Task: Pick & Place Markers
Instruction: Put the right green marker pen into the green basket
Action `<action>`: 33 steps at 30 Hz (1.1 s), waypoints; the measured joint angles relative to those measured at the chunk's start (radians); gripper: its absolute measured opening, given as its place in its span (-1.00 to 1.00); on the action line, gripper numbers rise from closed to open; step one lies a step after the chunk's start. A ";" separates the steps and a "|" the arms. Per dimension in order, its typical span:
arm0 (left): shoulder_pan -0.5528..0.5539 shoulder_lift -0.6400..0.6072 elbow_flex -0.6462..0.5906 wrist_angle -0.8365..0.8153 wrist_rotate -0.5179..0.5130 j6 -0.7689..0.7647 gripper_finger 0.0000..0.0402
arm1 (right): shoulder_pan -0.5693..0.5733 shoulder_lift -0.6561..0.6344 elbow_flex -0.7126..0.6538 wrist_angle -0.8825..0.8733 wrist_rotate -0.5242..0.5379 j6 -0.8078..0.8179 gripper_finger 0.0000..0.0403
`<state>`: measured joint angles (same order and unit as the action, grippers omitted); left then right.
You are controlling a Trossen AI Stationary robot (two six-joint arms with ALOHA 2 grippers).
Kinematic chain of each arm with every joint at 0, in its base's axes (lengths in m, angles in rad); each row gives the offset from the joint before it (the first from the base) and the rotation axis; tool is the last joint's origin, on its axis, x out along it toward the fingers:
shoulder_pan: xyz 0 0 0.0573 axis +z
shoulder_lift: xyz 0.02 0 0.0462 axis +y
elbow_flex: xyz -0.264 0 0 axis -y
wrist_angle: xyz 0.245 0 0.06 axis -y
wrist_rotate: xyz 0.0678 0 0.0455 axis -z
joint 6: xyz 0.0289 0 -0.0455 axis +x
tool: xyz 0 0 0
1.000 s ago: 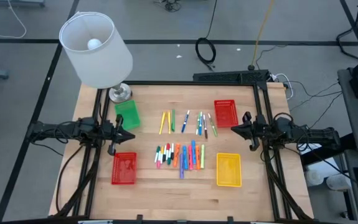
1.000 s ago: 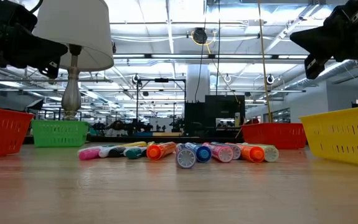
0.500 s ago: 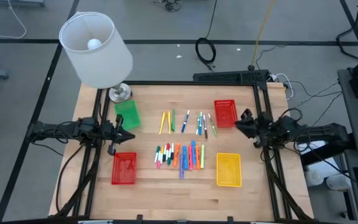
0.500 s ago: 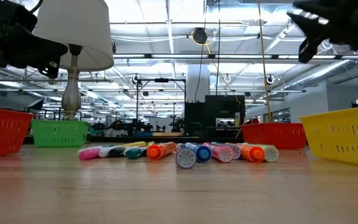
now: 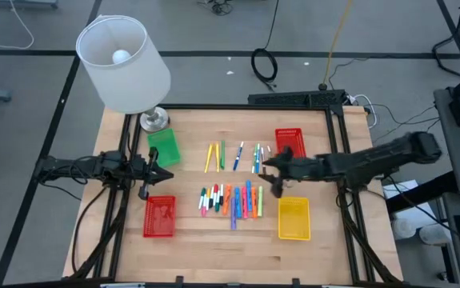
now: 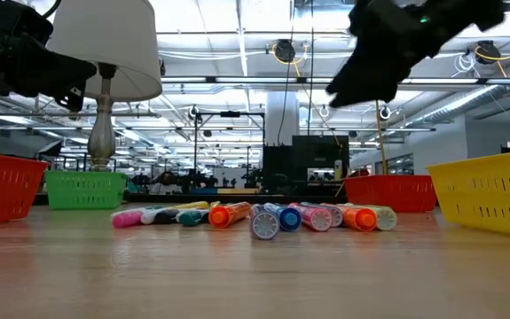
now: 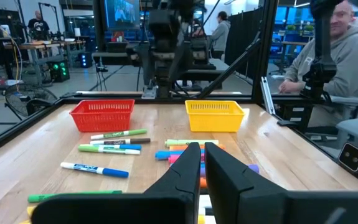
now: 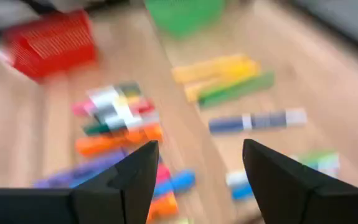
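Note:
The markers lie flat on the wooden table in two groups: a far row (image 5: 239,158) and a near, tighter row (image 5: 231,200). Both rows also show in the right wrist view, the far one (image 8: 228,81) and the near one (image 8: 116,130). My right gripper (image 5: 268,174) hovers open above the right end of the two rows, slanting down, with nothing between its fingers (image 8: 138,177). In the low view it hangs high above the markers (image 6: 272,216). My left gripper (image 5: 168,174) waits shut and level at the table's left side, and its wrist view looks over the markers (image 7: 113,142).
Four small baskets stand around the markers: green (image 5: 163,147) far left, red (image 5: 290,145) far right, red (image 5: 160,216) near left, yellow (image 5: 294,218) near right. A lamp (image 5: 124,62) stands on its base (image 5: 154,120) at the far left corner. People sit beyond the table.
My right gripper has swung out from the table's right edge toward the middle, sinking a little and tipping to slant down over the markers. Its fingers have opened on the way. The markers and my left arm have kept still.

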<state>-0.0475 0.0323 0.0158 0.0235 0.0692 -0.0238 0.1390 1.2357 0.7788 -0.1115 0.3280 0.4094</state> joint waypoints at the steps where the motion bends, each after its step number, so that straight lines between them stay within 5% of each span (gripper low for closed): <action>1: 0.000 0.000 0.000 0.000 0.000 0.000 -0.85 | -0.002 0.048 0.047 -0.076 -0.016 0.039 0.10; 6: 0.000 0.000 0.000 0.001 0.000 0.000 -0.85 | -0.025 0.220 0.221 -0.345 -0.128 0.161 0.05; 14: 0.000 0.000 0.000 0.002 0.000 0.000 -0.85 | -0.109 0.304 0.254 -0.609 -0.149 0.285 0.04; 33: 0.000 0.000 0.000 0.003 0.000 0.000 -0.85 | -0.232 0.313 0.099 -0.405 -0.150 0.195 0.03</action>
<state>-0.0475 0.0326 0.0158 0.0265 0.0692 -0.0235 -0.0932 1.5490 0.8777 -0.5166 0.1783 0.6043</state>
